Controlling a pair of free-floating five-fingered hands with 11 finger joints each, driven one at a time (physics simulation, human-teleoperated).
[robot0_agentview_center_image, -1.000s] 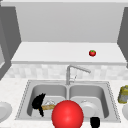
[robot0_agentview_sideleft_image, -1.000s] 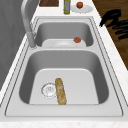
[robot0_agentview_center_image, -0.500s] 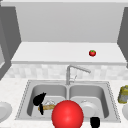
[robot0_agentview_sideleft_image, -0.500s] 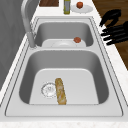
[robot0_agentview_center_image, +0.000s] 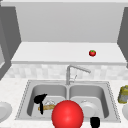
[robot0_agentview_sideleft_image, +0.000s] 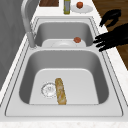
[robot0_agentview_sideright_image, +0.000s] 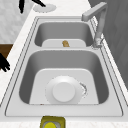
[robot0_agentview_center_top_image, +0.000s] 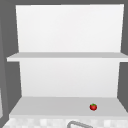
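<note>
White stone counter on my far left carries a pale plate (robot0_agentview_center_image: 3, 111), set back from the sink's rim (robot0_agentview_sideleft_image: 110, 75). Next comes my left hand (robot0_agentview_center_image: 40, 99), hanging in the air at the front of the sink. Its fingers are straight and spread apart, aimed in over the rim, and hold nothing. I judge that flat, splayed pose suits a reach rather than a grip.

Below it, a crusty loaf (robot0_agentview_sideleft_image: 60, 91) lies flat on the left basin's floor just beside the drain (robot0_agentview_sideleft_image: 48, 89). There is bare steel all round it, so the room for coming down from above looks good.

Further right, the red ball (robot0_agentview_center_image: 67, 115) sits about level with the divider, near my left fingertips but apart from them. I cannot tell whether it rests on anything. The faucet (robot0_agentview_center_image: 71, 72) rises behind the divider, well away from both hands.

A white dish (robot0_agentview_sideright_image: 63, 92) takes up the middle of the right basin's floor, leaving bare floor around it. My right hand (robot0_agentview_center_image: 95, 122) hovers off the front edge. I cannot tell whether it is open or closed. An olive bottle (robot0_agentview_center_image: 123, 94) stands on the right counter.
</note>
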